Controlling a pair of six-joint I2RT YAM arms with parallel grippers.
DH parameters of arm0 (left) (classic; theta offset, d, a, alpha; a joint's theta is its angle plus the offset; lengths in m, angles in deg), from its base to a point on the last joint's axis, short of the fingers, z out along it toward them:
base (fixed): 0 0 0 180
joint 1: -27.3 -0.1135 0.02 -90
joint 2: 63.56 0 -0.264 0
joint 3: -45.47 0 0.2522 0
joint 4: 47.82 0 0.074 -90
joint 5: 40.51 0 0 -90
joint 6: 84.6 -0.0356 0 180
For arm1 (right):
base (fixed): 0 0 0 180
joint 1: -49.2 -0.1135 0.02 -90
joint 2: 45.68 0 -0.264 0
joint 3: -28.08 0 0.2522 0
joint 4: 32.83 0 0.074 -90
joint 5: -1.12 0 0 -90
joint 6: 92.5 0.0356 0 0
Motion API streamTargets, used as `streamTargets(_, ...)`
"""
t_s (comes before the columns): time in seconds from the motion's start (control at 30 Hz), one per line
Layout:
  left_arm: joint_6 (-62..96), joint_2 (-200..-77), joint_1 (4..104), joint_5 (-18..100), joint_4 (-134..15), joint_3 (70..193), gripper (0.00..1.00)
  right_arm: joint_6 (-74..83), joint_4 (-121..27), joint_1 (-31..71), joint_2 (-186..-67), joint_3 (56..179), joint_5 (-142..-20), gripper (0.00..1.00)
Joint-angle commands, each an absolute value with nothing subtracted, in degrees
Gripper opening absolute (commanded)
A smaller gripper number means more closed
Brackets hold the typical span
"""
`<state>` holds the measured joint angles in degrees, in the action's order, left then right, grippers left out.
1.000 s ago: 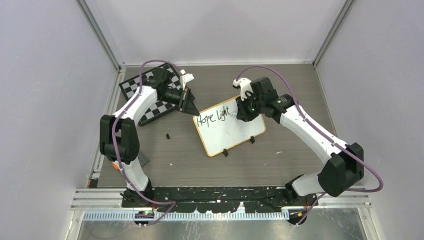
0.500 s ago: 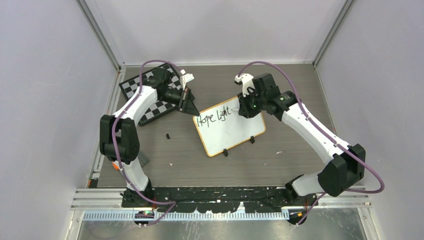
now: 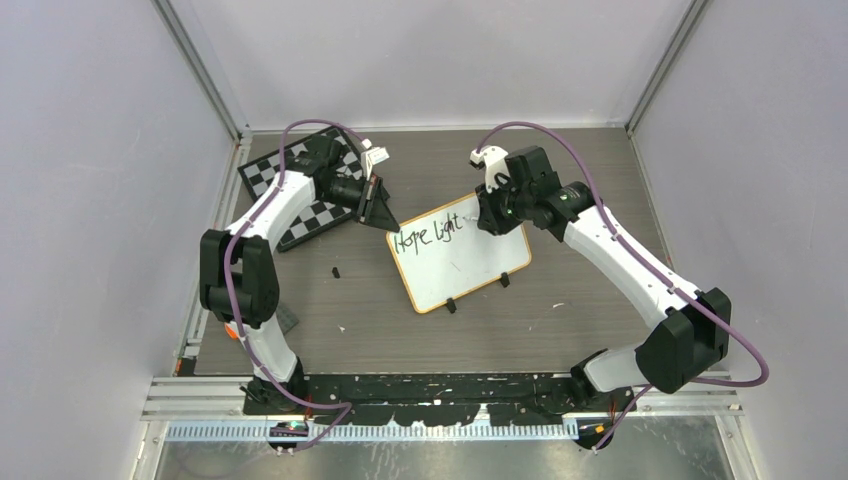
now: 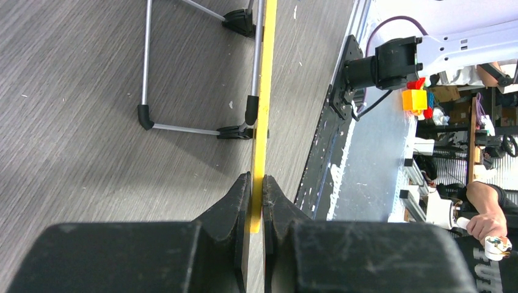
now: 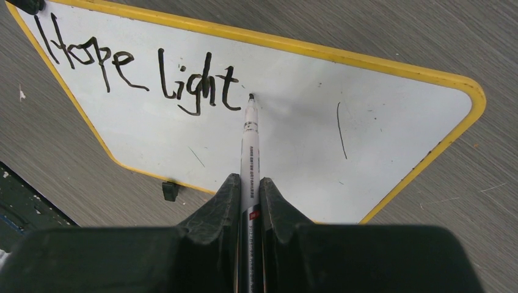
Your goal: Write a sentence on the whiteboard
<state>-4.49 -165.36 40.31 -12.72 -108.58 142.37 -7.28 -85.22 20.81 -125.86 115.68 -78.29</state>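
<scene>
The whiteboard, white with a yellow-orange rim, lies mid-table with "Hope Light" written on it in black. My left gripper is shut on the board's far left corner; the left wrist view shows its jaws clamped on the yellow rim. My right gripper is shut on a white marker, its tip just right of the last "t" on the board. I cannot tell if the tip touches the surface.
A black-and-white chessboard lies at the back left under the left arm. A small black piece lies left of the board. Two black clip feet sit on the board's near edge.
My right gripper and the marker rose slightly. The left arm and the board have not moved.
</scene>
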Motion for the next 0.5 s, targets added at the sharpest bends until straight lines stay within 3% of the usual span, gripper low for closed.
streamTargets(0.0, -6.3, -167.0, 41.5, -9.9, -109.2, 142.8, 0.0, -7.1, -82.4, 21.0, -126.0, 118.5, -79.0, 0.0)
streamTargets(0.47, -6.4, -167.4, 41.6, -9.9, -109.4, 143.1, 0.0, -6.8, -81.8, 21.0, -127.6, 119.1, -78.3, 0.0)
